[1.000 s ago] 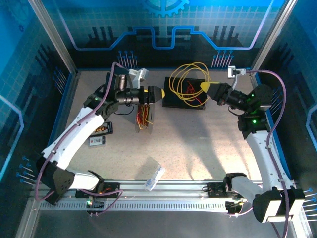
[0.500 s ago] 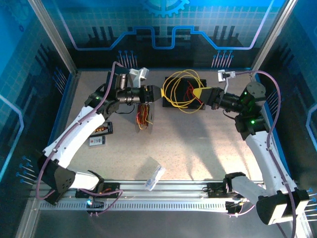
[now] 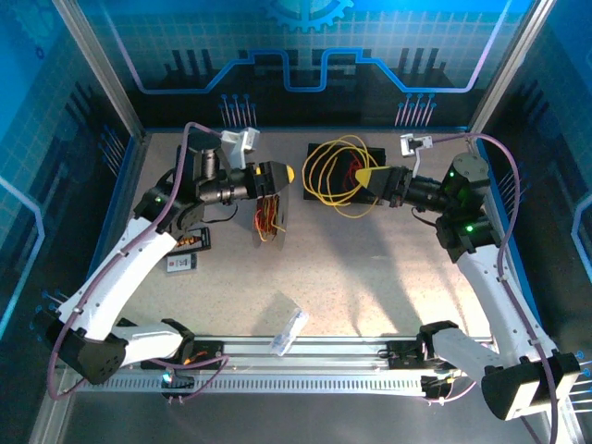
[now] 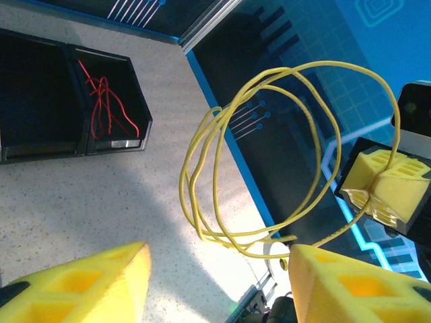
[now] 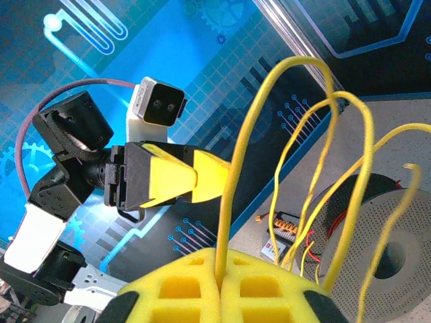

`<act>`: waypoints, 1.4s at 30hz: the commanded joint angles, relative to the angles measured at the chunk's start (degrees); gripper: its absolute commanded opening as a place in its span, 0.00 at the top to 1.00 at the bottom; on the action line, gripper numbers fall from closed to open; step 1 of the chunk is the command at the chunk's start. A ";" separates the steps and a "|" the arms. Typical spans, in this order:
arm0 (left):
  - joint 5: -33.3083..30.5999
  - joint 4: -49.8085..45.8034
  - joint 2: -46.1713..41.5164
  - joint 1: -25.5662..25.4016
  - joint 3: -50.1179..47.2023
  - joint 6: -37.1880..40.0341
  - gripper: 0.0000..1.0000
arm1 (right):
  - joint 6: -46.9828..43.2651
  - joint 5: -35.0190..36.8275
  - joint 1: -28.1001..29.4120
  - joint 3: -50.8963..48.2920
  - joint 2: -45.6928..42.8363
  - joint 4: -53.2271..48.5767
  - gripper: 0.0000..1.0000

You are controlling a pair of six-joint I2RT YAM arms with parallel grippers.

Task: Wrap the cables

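Observation:
A bundle of yellow cables (image 3: 313,176) hangs in loose loops over the black tray (image 3: 322,192). My right gripper (image 3: 363,175) is shut on one end of it; in the right wrist view the strand (image 5: 237,168) rises out of the closed pads (image 5: 219,286). My left gripper (image 3: 285,173) faces the loops from the left, open and holding nothing. In the left wrist view, its yellow fingers (image 4: 87,282) stand wide apart below the loops (image 4: 190,202). Red cables (image 4: 101,101) lie in one tray compartment. More red and orange wires sit on the grey spool (image 3: 268,215).
Two small packs (image 3: 190,240) (image 3: 182,264) lie by the left arm. A clear plastic bag (image 3: 289,328) rests near the front rail (image 3: 305,356). Blue walls close in the table on the left, back and right.
My right gripper has carried the yellow loops leftward over the tray, towards the left gripper. The left arm has drawn back a little to the left.

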 commanded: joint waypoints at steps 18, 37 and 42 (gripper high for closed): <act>-0.03 -4.07 12.41 -2.93 9.11 2.48 0.99 | -2.45 0.38 1.63 0.14 -2.65 -2.55 1.00; -15.36 -34.54 21.38 -2.55 30.16 44.26 1.00 | -32.29 14.60 1.47 9.45 -5.27 -40.06 1.00; -22.15 -37.71 24.03 -1.96 37.67 49.37 1.00 | -34.02 21.99 1.51 10.27 -6.09 -43.87 1.00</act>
